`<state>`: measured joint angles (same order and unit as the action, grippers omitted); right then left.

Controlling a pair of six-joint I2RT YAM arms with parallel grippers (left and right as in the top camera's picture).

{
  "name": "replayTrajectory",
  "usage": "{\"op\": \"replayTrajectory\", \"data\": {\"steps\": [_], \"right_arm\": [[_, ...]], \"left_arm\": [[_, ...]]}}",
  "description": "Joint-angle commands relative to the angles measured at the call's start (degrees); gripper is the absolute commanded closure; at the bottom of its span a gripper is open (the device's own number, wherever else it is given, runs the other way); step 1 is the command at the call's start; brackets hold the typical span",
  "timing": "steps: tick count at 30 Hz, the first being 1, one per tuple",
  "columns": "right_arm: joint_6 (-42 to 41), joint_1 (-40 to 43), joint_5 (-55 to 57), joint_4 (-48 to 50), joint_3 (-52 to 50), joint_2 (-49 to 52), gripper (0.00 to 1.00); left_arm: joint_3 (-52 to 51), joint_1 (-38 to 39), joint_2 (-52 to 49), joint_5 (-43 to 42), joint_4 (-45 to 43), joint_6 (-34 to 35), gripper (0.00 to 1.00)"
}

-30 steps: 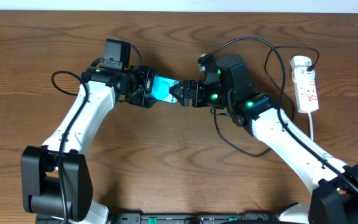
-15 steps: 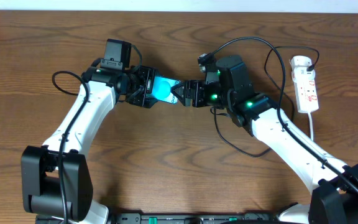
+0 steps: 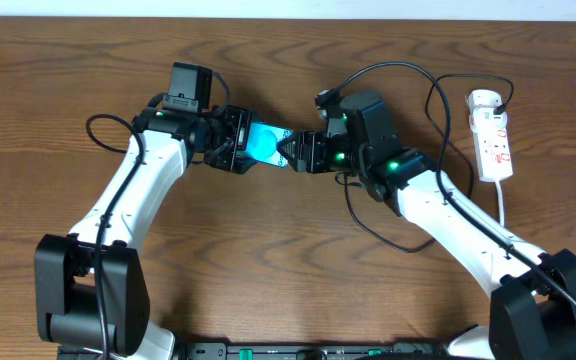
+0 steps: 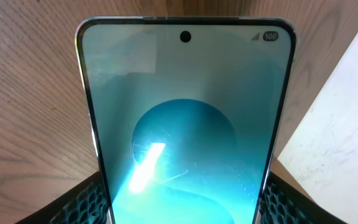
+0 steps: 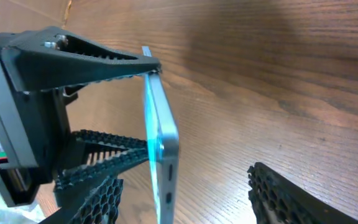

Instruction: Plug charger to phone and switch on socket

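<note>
Overhead: phone [image 3: 264, 141] held over the desk [image 3: 288, 280] at centre, clamped in the left tool [image 3: 240, 140]; right tool [image 3: 290, 152] at its free end; white power strip [image 3: 492, 135] far right. Left wrist: lit screen fills the view, between the pads [image 4: 89, 202]. Right wrist: right tool's fingers [image 5: 291, 193] spread wide either side of the phone's free end.

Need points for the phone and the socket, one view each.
phone [image 4: 185, 124]: left wrist view, on the centre of the lit turquoise screen.
socket [image 3: 493, 138]: overhead view, on the middle of the white strip's body, among the red marks.
</note>
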<state>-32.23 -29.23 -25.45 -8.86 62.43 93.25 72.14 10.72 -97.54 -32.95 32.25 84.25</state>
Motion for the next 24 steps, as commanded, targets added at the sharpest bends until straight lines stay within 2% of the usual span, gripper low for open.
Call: {"op": "replayTrajectory", "data": {"steps": [1, 3, 5, 8, 13, 16, 24], "right_arm": [[1.27, -1.31, 0.48, 0.92, 0.63, 0.20, 0.39], [1.36, -1.64, 0.50, 1.42, 0.63, 0.20, 0.46], [1.66, -1.95, 0.50, 1.79, 0.63, 0.20, 0.47], [1.66, -1.99, 0.55, 1.86, 0.63, 0.20, 0.55], [1.68, -1.99, 0.81, 1.81, 0.63, 0.20, 0.56], [1.68, -1.99, 0.96, 1.84, 0.63, 0.20, 0.61], [1.68, -2.01, 1.31, 1.84, 0.63, 0.20, 0.60]], "left_arm": [[1.49, 0.24, 0.11, -1.33, -0.48, 0.52, 0.93], [1.49, 0.26, 0.11, -1.33, -0.50, 0.52, 0.93], [1.49, 0.24, 0.11, -1.31, -0.48, 0.52, 0.93], [1.49, 0.24, 0.11, -1.33, -0.50, 0.52, 0.93], [1.49, 0.26, 0.11, -1.36, -0.50, 0.52, 0.93], [1.49, 0.26, 0.11, -1.38, -0.50, 0.52, 0.93], [1.49, 0.59, 0.11, -1.53, -0.48, 0.52, 0.93]]}}
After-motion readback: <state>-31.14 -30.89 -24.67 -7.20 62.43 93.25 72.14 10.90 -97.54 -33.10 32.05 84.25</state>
